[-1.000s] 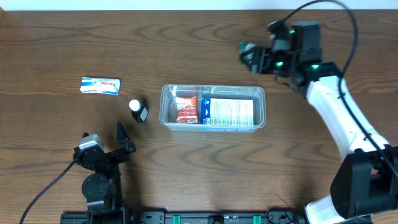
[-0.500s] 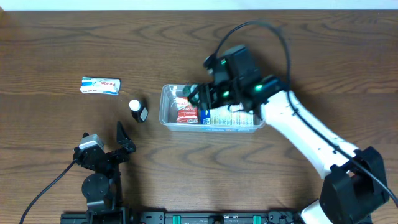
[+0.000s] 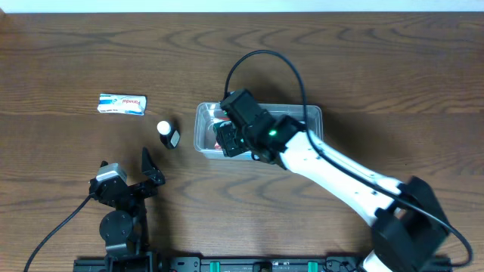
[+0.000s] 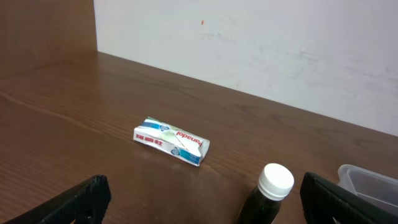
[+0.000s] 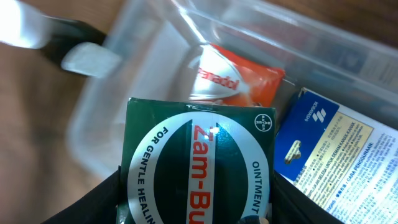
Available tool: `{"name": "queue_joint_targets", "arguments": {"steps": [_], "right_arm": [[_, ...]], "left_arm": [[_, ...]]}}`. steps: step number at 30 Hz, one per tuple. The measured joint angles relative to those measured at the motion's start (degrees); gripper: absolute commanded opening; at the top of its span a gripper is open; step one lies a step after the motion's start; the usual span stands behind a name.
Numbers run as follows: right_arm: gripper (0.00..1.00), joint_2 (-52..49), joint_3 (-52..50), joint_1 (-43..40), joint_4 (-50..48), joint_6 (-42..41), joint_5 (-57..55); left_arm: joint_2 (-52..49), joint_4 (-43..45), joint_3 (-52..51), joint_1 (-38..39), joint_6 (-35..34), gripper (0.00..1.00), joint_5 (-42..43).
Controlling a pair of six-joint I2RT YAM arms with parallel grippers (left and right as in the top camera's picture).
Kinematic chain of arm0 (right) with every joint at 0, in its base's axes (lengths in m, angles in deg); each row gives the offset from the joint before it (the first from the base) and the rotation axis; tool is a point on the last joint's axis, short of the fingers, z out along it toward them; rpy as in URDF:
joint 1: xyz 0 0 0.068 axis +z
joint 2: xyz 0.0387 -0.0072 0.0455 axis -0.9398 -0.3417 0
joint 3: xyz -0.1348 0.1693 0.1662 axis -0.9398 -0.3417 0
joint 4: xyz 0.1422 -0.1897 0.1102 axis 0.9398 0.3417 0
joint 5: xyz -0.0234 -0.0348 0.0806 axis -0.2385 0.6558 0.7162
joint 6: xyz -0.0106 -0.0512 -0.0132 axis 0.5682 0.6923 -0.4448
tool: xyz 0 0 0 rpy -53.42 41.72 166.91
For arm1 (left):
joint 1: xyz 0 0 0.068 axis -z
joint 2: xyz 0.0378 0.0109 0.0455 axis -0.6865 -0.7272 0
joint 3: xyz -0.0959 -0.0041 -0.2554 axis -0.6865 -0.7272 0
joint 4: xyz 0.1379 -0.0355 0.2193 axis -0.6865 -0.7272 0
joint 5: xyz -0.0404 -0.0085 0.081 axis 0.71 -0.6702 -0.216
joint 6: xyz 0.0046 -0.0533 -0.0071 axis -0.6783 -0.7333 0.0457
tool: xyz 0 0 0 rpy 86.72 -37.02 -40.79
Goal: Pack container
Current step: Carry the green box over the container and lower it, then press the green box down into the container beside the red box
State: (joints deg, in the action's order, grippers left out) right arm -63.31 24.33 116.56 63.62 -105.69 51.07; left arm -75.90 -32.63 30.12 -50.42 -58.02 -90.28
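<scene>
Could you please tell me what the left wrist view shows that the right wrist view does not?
Only the left wrist view shows the white-and-blue packet and the open left end effector; it also shows the white-capped bottle clearly, whereas a blurred shape in the right wrist view may be that bottle. Only the right wrist view shows the green ointment box gripped by the right end effector, over the red packet and blue-and-white box inside the container. Both show the container and the wooden table.
</scene>
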Motion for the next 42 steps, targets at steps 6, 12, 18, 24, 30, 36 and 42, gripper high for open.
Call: {"name": "queue_joint_targets", "arguments": {"steps": [6, 12, 18, 24, 30, 36, 42], "right_arm": [[0.54, -5.99, 0.0, 0.31, -2.32, -2.19, -3.02], [0.54, -7.89, 0.0, 0.31, -4.11, -2.99, -4.42], [0.55, -7.89, 0.0, 0.31, -7.19, -3.02, -5.92], [0.55, -7.89, 0.0, 0.31, -7.8, -3.04, -6.58], [0.55, -7.89, 0.0, 0.31, -7.1, -3.04, -6.69], [0.55, -7.89, 0.0, 0.55, -6.67, -3.04, -6.51], [0.56, -7.89, 0.0, 1.36, -6.67, -3.02, -6.38]], "left_arm": [[0.0, 0.0, 0.0, 0.0, 0.0, 0.98, 0.0], [0.0, 0.0, 0.0, 0.0, 0.0, 0.98, 0.0], [0.0, 0.0, 0.0, 0.0, 0.0, 0.98, 0.0], [-0.02, 0.0, 0.0, -0.02, 0.0, 0.98, 0.0], [-0.02, 0.0, 0.0, -0.02, 0.0, 0.98, 0.0], [-0.02, 0.0, 0.0, -0.02, 0.0, 0.98, 0.0], [0.0, -0.02, 0.0, -0.02, 0.0, 0.98, 0.0]]}}
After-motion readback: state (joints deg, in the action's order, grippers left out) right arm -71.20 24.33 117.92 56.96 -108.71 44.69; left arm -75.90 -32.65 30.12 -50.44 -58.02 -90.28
